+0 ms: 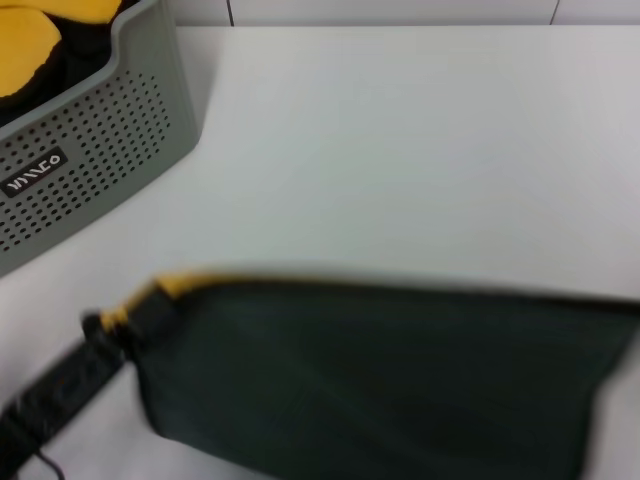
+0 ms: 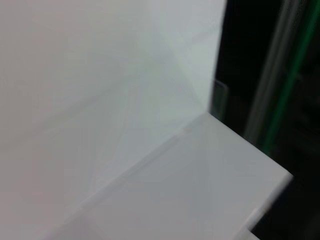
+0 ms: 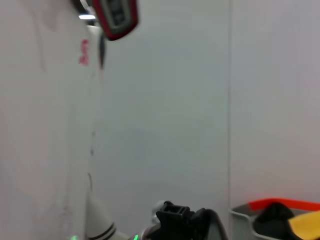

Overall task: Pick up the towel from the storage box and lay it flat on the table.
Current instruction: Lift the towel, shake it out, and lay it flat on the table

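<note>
The towel [image 1: 380,380] hangs spread out and upright above the table [image 1: 420,150] at the near side of the head view. Its dark green face is toward me and a yellow strip shows at its upper left corner [image 1: 175,285]. My left gripper [image 1: 108,325] comes in from the lower left and is shut on that corner. The towel's upper right corner runs out of the picture, and my right gripper does not show. The grey perforated storage box [image 1: 95,150] stands at the far left, apart from the towel.
More yellow and black cloths [image 1: 25,45] lie inside the box. The right wrist view shows a wall and, low down, a grey bin [image 3: 240,222] with yellow and black cloth. The left wrist view shows a white table corner [image 2: 210,165].
</note>
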### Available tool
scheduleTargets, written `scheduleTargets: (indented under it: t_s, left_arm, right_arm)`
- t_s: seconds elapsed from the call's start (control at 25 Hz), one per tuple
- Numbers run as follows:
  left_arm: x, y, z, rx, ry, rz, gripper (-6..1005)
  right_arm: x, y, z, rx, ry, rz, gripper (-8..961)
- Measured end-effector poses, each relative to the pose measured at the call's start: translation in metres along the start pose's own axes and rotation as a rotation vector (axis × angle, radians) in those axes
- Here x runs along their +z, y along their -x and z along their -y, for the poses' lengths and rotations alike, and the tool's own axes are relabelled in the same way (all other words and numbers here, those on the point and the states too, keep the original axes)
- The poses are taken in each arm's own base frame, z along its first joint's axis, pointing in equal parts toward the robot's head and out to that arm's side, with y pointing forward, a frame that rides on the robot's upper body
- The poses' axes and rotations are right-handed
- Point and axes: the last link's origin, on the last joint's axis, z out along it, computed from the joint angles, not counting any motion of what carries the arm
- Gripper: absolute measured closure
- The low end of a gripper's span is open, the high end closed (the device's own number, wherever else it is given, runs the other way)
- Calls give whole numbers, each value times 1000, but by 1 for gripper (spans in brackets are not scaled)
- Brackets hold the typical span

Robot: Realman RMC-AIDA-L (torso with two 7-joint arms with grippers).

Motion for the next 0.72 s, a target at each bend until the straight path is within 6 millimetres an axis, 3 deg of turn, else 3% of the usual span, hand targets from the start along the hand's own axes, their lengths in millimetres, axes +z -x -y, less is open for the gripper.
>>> scheduleTargets:
  t_s: [0.2,0.48,0.6,0.72]
  left_arm:
    - [7,-10,33,-6,-102,-77,990]
    - [51,-20,79,4,-189,15,990]
    - [65,-22,90,-6,-204,54,990]
    - [70,-26,87,3,-163,60,989]
  right_arm:
    - [4,-22,28,63,-83,-16,957]
    - [19,-53,60,106,-221,-125,955]
    - [23,-57,63,91,-222,-146,946]
    - [23,-59,64,73,-239,-147,935]
